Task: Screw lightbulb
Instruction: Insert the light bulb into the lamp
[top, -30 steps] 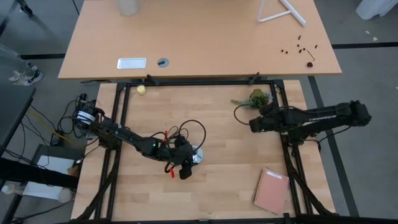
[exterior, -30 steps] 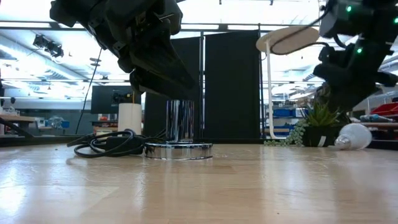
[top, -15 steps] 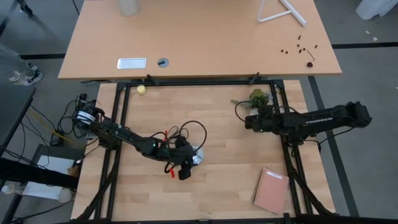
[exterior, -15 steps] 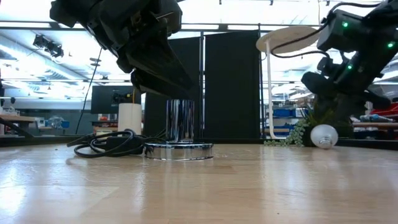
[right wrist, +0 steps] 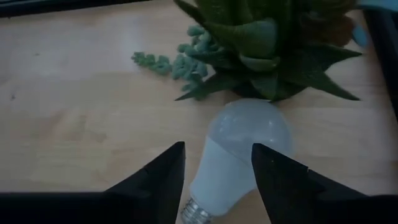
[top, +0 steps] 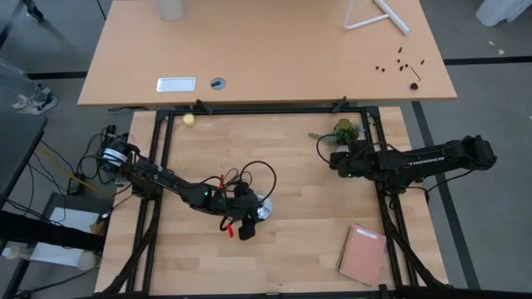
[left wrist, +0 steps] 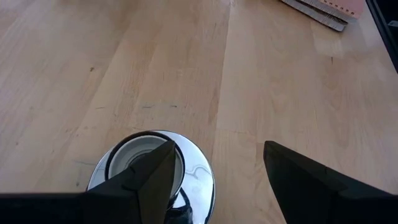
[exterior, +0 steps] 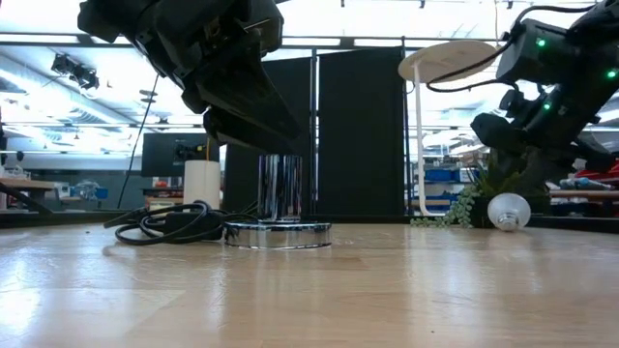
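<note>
The white frosted lightbulb [right wrist: 239, 149] lies on its side on the table next to a small succulent plant [right wrist: 273, 37]; its screw base [right wrist: 196, 211] points back at my right gripper. My right gripper [right wrist: 217, 146] is open and slants down over it, one finger on each side of the bulb's neck. In the low view the lightbulb [exterior: 510, 211] shows its screw base, below that arm. The round silver socket [exterior: 279, 232] with its black cord [exterior: 164, 224] stands at the table's middle. My left gripper [left wrist: 219, 144] is open just above it, one finger over the socket's cup [left wrist: 134, 158]. My left gripper has one finger [left wrist: 149, 177] over the near rim of the socket's cup; I cannot tell whether it touches the rim. My right gripper has its fingers [right wrist: 273, 180] close beside the lightbulb's neck [right wrist: 224, 180], coming slanting from above; whether either finger touches the glass, I cannot tell.
A pink notebook [top: 362, 253] lies near the table's front right. The plant [top: 345, 130] stands just beyond the right gripper [top: 334, 159]. A small yellow thing [top: 189, 120] lies at the far left corner. A second, larger table [top: 266, 50] stands behind.
My right gripper has come down over the lightbulb and rolled about its own line. The lightbulb has shifted a little toward the table's left and turned about on the table: its screw base showed sideways in the low view before, and now it faces that camera.
</note>
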